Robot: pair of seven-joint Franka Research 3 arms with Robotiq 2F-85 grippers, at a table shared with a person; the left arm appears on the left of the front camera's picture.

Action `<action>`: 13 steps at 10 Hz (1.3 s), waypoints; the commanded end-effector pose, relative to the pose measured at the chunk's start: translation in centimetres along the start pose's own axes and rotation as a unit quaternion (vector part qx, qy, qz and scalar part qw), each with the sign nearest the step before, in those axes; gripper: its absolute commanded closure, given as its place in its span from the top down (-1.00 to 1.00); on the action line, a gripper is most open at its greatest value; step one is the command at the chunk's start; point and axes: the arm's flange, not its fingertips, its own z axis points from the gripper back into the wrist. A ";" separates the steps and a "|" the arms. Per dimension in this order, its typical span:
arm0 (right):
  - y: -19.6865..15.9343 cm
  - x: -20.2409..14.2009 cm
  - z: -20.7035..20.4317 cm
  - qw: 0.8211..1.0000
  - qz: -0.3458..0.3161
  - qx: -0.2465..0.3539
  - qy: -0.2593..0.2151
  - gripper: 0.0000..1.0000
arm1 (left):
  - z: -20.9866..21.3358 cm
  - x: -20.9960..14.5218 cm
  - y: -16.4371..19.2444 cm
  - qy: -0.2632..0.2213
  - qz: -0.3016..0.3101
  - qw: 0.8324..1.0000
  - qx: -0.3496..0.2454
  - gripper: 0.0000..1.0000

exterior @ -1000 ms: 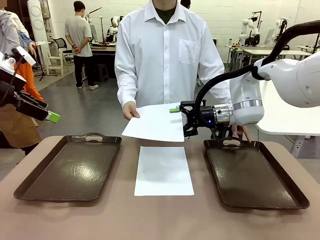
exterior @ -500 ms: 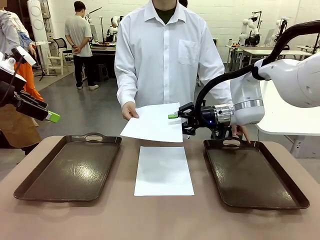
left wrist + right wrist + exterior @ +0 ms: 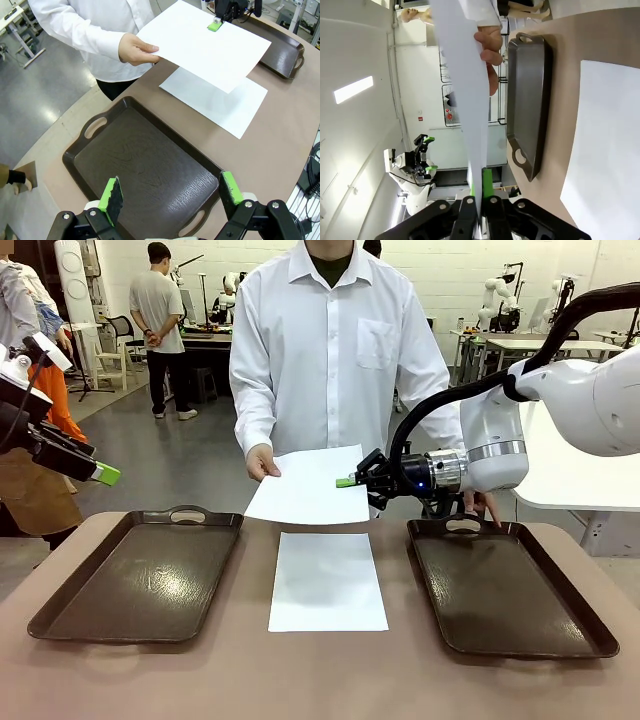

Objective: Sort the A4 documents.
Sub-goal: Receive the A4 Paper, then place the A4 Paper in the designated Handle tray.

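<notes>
A person's hand (image 3: 262,462) holds out a white A4 document (image 3: 305,487) above the table's far edge. My right gripper (image 3: 349,481) is shut on that sheet's right edge, and the sheet (image 3: 465,90) runs edge-on between its fingers in the right wrist view. A second A4 document (image 3: 327,581) lies flat on the table between two dark brown trays. Off the table's left end my left gripper (image 3: 100,474) hangs open and holds nothing; its green pads (image 3: 111,194) hover over the left tray (image 3: 145,170).
The left tray (image 3: 135,575) and the right tray (image 3: 505,585) are both bare. The person stands at the far side, with the other hand (image 3: 480,503) resting by the right tray's far handle. A white table (image 3: 575,475) stands to the right.
My right gripper's jaws have closed onto the held-out sheet's right edge. The left arm has not moved.
</notes>
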 end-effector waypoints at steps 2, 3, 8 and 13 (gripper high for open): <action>0.0 0.7 -0.3 1.000 -0.005 0.012 -0.011 -1.00 | 0.0 -0.1 0.1 -0.002 -0.005 1.000 -0.004 1.00; -0.1 0.7 -0.4 1.000 -0.005 0.019 -0.012 -1.00 | 0.0 -0.1 0.1 -0.002 -0.005 1.000 -0.004 1.00; 0.0 0.1 0.0 1.000 -0.003 0.008 -0.005 -1.00 | 0.0 -0.1 0.1 -0.002 -0.005 1.000 -0.004 1.00; 0.0 0.1 0.0 1.000 -0.003 0.008 -0.005 -1.00 | 0.0 -0.1 0.1 -0.002 -0.005 1.000 -0.004 1.00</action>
